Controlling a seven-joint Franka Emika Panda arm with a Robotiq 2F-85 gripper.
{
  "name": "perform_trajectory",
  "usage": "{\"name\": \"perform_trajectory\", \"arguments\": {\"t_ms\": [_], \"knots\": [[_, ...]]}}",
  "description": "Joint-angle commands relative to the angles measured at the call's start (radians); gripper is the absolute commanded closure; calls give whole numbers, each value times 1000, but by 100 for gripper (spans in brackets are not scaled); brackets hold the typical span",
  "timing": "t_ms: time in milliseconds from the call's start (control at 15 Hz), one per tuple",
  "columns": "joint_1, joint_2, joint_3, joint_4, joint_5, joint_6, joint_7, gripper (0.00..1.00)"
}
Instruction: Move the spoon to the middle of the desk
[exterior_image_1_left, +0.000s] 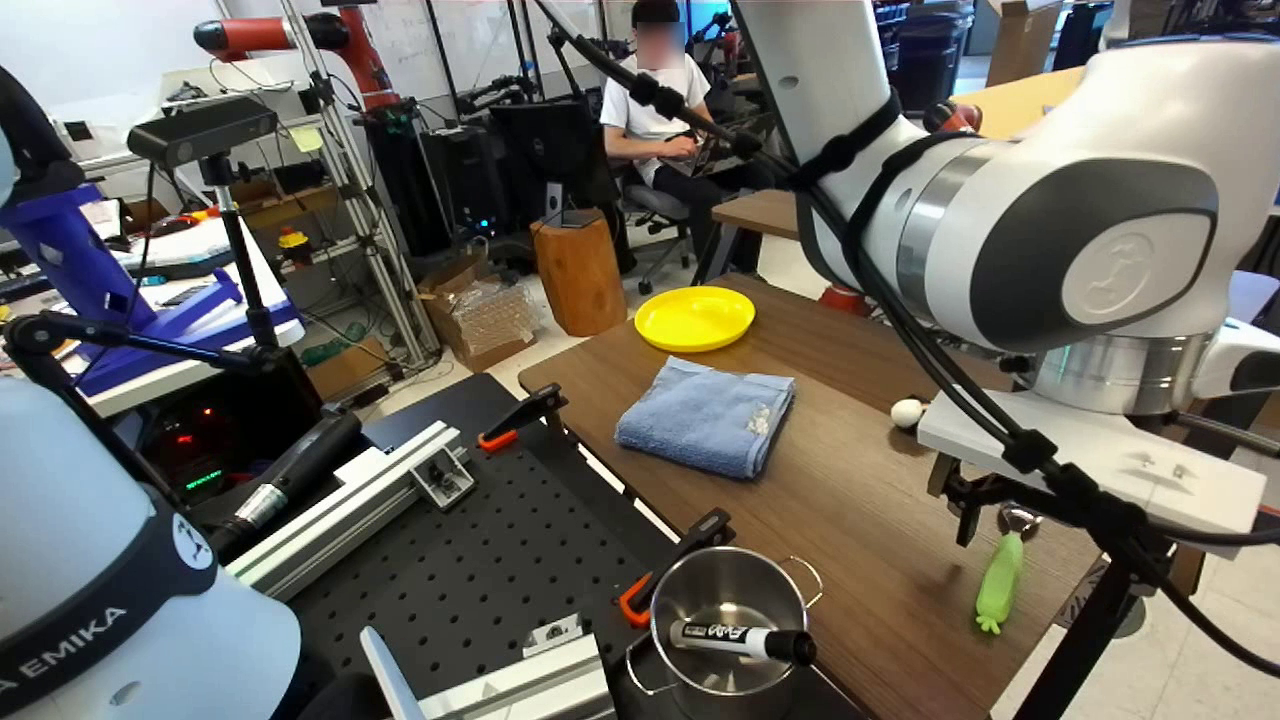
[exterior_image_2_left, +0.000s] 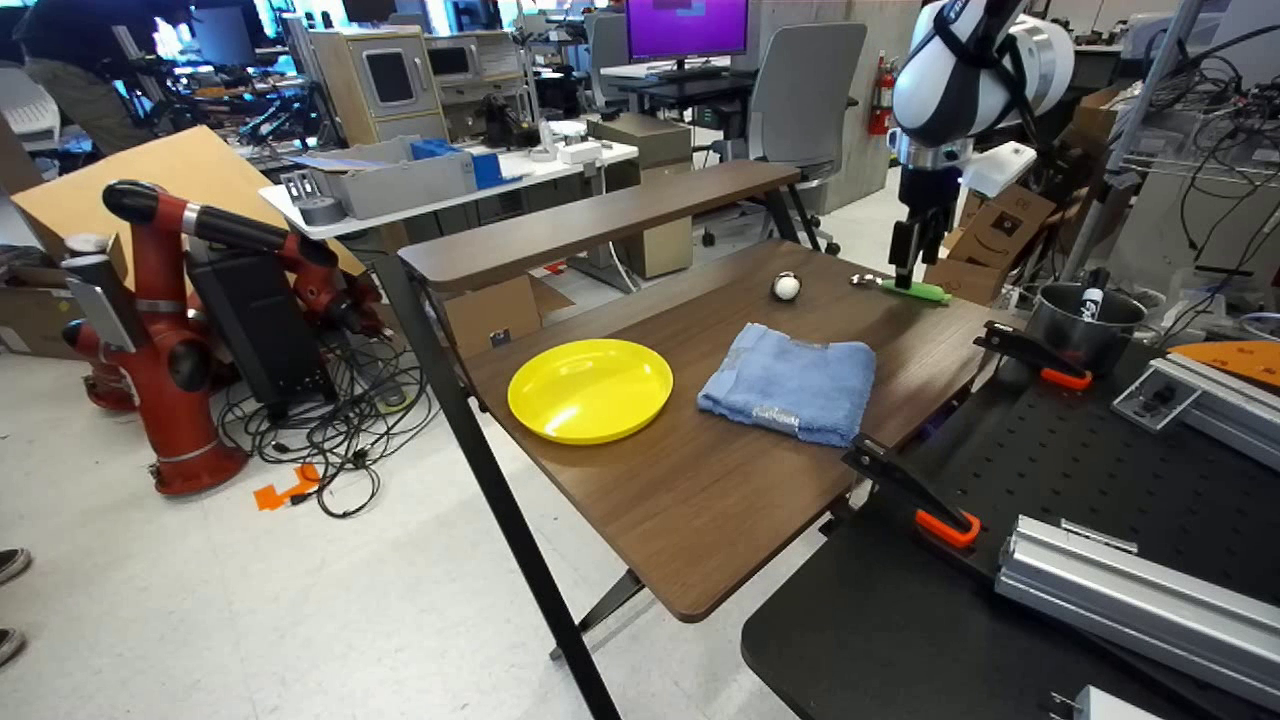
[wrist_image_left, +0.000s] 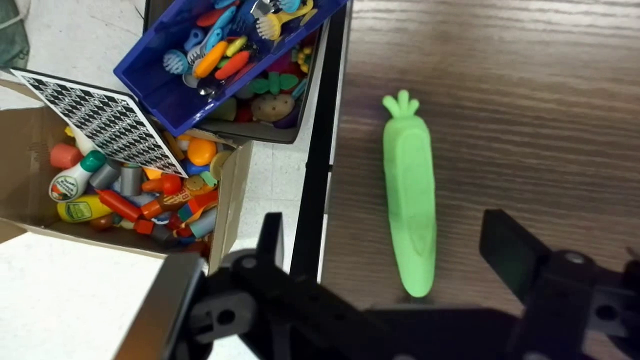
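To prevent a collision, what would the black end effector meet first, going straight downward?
Probably the spoon with lime-green handle, seen between its fingers, then the brown wooden desk; depth is unclear.

White letters (exterior_image_1_left: 62, 650) reading "A EMIKA," cropped at the frame's edge, mark the dark band (exterior_image_1_left: 140, 585) on a pale robot body (exterior_image_1_left: 220, 640) in an exterior view; lettering on the marker (exterior_image_1_left: 735, 639) appears to read "EXPO." Wrist-view bottle labels (wrist_image_left: 67, 186) are illegibly small.

From the folded blue towel (exterior_image_1_left: 705, 420) on the table (exterior_image_1_left: 870, 525), a yellow plate (exterior_image_1_left: 695, 318) is seen in an exterior view at twelve o'clock, the green-handled spoon (exterior_image_1_left: 1000, 580), near the hand (exterior_image_1_left: 1045, 548), at four, and a metal pot (exterior_image_1_left: 703, 583) with a marker (exterior_image_1_left: 732, 639) in it at six.
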Motion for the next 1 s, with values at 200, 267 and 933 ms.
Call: {"name": "perform_trajectory", "arguments": {"t_ms": [200, 267, 933], "knots": [[-14, -7, 26, -34, 0, 5, -52, 5], [-10, -6, 27, -34, -4, 7, -55, 26], [-21, -9, 48, -18, 10, -13, -81, 94]]}}
